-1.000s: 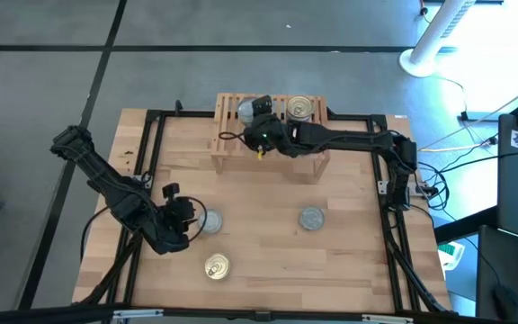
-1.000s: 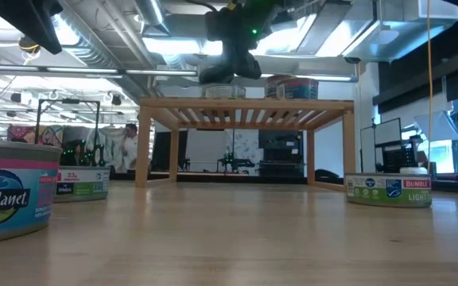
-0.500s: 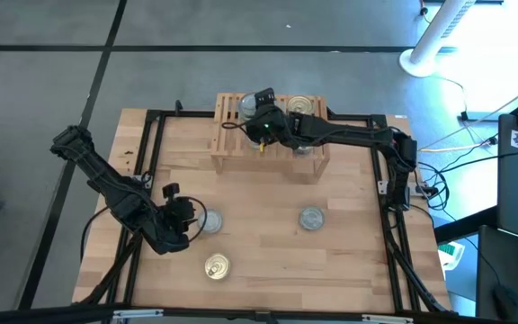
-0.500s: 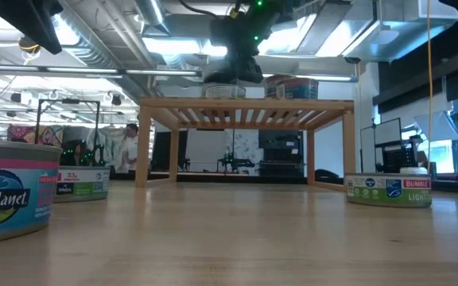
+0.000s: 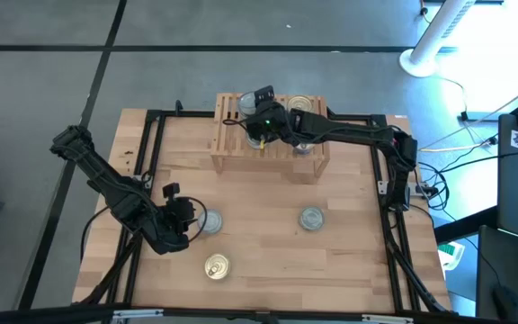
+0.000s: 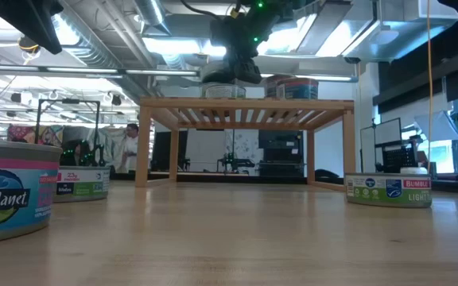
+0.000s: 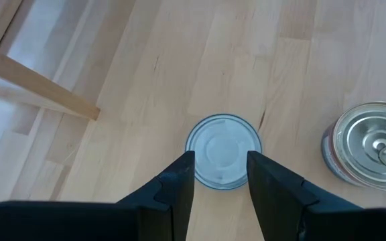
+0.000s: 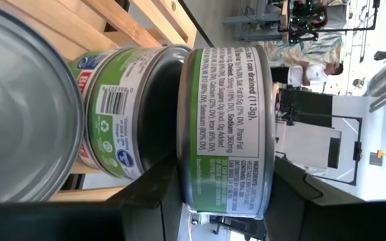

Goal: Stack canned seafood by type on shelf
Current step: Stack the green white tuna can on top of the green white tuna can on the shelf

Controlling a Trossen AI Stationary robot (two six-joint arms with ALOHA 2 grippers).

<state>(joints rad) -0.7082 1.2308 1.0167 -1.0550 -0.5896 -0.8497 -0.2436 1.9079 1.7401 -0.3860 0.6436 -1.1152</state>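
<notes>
Right gripper (image 5: 257, 117) is over the shelf (image 5: 227, 144), fingers pinching a green-label tin (image 8: 223, 130) just above another tin (image 8: 122, 110) on the slats; release it off-centre and the stack could slide; the silver-top tin (image 5: 300, 106) crowds in beside it. Left gripper (image 7: 220, 175) hovers spread around a silver tin (image 7: 223, 148); a gold-top tin (image 7: 370, 144) sits nearby.
</notes>
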